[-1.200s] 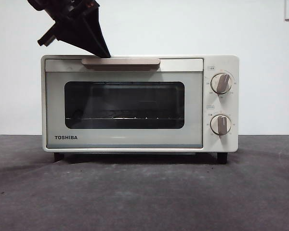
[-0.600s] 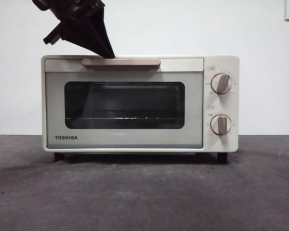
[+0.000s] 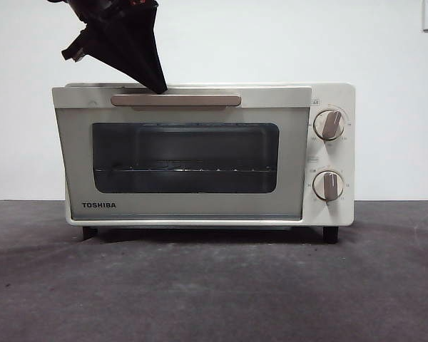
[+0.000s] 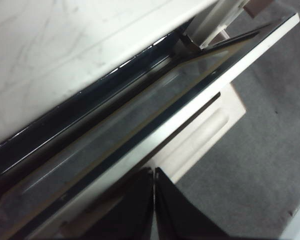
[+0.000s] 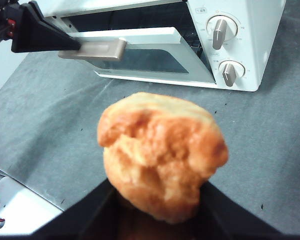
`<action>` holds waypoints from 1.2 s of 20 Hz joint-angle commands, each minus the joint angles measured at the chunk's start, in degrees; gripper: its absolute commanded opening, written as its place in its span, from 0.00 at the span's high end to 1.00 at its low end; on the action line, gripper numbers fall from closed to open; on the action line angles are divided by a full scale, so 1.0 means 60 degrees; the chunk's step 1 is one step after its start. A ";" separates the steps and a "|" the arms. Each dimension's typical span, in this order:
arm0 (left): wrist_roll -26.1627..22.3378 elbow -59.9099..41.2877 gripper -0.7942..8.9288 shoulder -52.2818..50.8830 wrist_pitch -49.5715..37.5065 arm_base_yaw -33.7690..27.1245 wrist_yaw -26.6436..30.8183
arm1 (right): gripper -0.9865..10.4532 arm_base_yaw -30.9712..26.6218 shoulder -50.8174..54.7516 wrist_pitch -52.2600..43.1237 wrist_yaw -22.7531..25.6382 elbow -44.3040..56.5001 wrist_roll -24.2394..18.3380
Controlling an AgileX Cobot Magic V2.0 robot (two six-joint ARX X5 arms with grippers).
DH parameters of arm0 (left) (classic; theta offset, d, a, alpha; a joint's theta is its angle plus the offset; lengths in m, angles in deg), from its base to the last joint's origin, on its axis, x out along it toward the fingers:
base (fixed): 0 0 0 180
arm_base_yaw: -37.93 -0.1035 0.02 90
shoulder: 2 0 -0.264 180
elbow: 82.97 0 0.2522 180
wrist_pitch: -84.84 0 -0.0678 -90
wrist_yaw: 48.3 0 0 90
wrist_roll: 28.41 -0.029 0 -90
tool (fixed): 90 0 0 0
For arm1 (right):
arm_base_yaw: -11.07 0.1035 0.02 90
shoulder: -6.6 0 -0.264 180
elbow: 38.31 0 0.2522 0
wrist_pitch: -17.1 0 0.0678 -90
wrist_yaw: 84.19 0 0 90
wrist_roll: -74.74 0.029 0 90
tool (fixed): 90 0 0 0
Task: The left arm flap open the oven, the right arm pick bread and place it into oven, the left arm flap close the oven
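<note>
Since a second ago the oven door has tipped ajar, left gripper pressed together behind its handle and liable to slip off, while the right gripper pinches the bread out front.

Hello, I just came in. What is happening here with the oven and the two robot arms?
The left gripper, jaws shut, presses behind the handle of the oven, and the door is tilted partly open. The right gripper waits away from the oven, holding the bread between its jaws above the grey table. The bread is not yet inside.
</note>
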 commanded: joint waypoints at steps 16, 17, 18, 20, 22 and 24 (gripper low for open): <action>0.1679 -0.4911 0.91 -0.2419 -0.3563 0.0962 0.1075 | 0.76 0.0047 -0.0025 -0.0361 0.0047 -0.0138 0.0102; 0.1851 -0.5293 0.91 -0.2586 -0.3923 0.1064 0.1217 | 0.76 0.0047 -0.0025 -0.0433 0.0044 -0.0138 0.0106; 0.2004 -0.5617 0.91 -0.2736 -0.4229 0.1169 0.1351 | 0.76 0.0047 -0.0025 -0.0484 0.0044 -0.0138 0.0106; 0.2291 -0.6098 0.91 -0.2911 -0.4692 0.1388 0.1668 | 0.76 0.0047 -0.0025 -0.0525 0.0044 -0.0138 0.0106; 0.2568 -0.6433 0.91 -0.2943 -0.5031 0.1606 0.1865 | 0.76 0.0047 -0.0025 -0.0525 0.0044 -0.0138 0.0109; 0.2725 -0.6652 0.91 -0.2940 -0.5176 0.1800 0.1869 | 0.76 0.0047 -0.0025 -0.0525 0.0047 -0.0138 0.0109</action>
